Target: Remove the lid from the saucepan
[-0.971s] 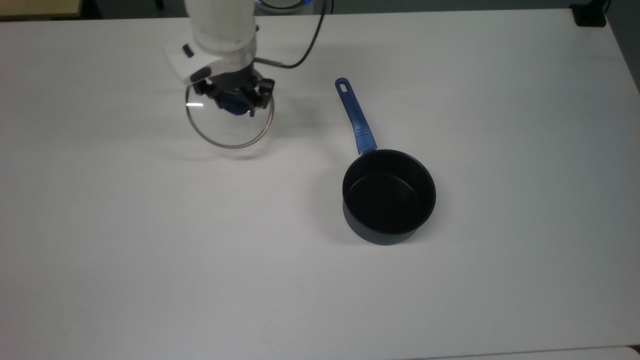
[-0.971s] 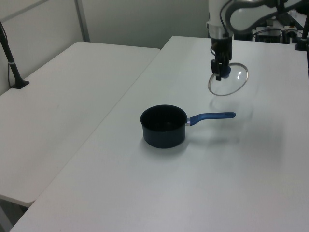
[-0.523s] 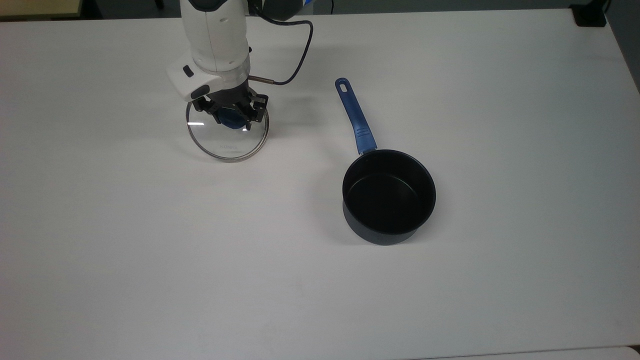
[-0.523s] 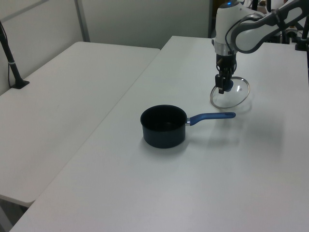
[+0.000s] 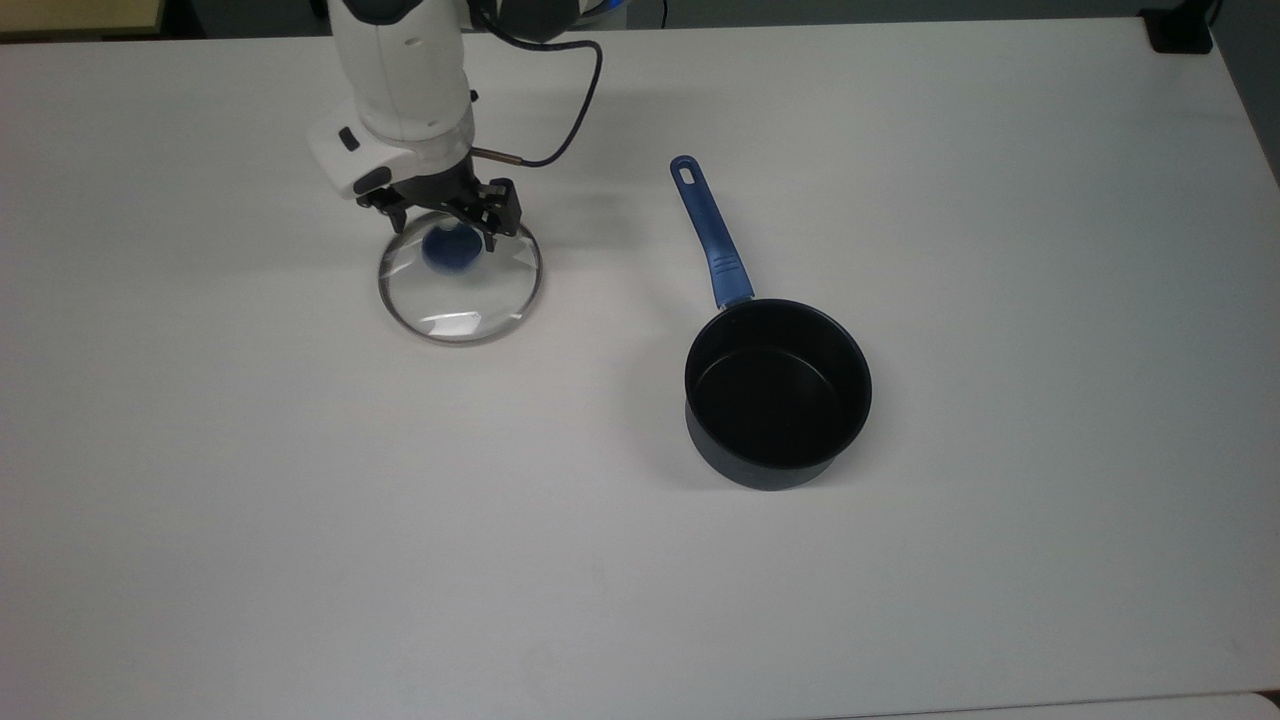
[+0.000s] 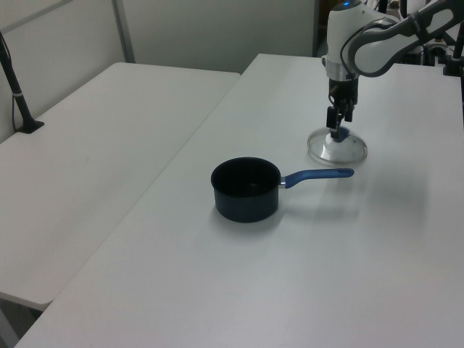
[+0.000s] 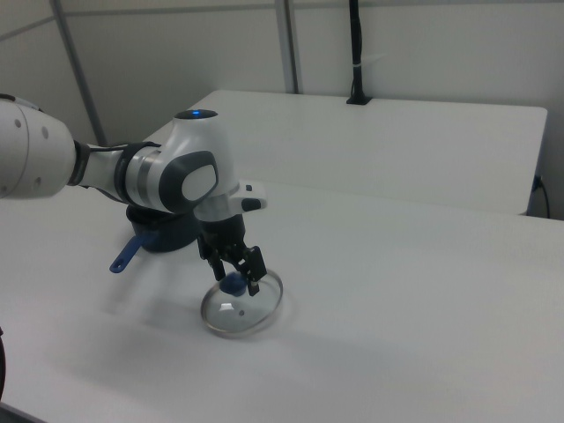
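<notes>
White table point(image 5: 900, 600), tool point(image 5: 447, 222) spread (above lid point(image 5: 470, 300))

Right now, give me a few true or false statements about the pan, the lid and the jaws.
1. The lid lies flat on the table. False: it is still tilted, one side of its rim raised.
2. The saucepan is covered. False: it stands open, the lid apart from it.
3. The gripper has its jaws clamped on the knob. False: they are spread just above it.
4. The saucepan's handle points toward the top view's upper edge. True.
</notes>
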Action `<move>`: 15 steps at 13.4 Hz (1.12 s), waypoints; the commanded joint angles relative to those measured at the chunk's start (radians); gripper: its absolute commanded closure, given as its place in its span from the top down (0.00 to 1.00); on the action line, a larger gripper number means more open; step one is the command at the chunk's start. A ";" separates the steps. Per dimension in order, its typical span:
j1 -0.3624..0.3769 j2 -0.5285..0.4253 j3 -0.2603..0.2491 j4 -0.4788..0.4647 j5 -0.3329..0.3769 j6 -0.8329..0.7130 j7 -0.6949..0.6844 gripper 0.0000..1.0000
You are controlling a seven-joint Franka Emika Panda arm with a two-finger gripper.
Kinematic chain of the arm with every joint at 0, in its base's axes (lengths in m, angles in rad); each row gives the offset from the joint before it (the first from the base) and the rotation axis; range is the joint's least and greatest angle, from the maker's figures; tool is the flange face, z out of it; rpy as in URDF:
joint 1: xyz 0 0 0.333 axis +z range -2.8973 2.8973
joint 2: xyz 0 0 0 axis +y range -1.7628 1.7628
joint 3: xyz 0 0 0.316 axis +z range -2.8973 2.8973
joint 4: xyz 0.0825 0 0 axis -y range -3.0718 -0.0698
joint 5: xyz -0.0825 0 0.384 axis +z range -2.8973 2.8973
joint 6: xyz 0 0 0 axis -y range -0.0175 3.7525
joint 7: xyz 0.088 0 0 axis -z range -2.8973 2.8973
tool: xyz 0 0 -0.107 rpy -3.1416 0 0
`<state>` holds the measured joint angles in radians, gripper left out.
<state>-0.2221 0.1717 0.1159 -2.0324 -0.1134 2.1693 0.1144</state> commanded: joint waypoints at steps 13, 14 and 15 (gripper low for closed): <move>0.294 -0.218 -0.260 0.389 0.141 -0.417 0.160 1.00; 0.282 -0.218 -0.260 0.399 0.136 -0.416 0.142 1.00; 0.268 -0.216 -0.257 0.414 0.129 -0.416 0.075 1.00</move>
<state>0.0109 -0.0376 -0.0864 -1.6278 0.0144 1.7605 0.2688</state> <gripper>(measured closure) 0.000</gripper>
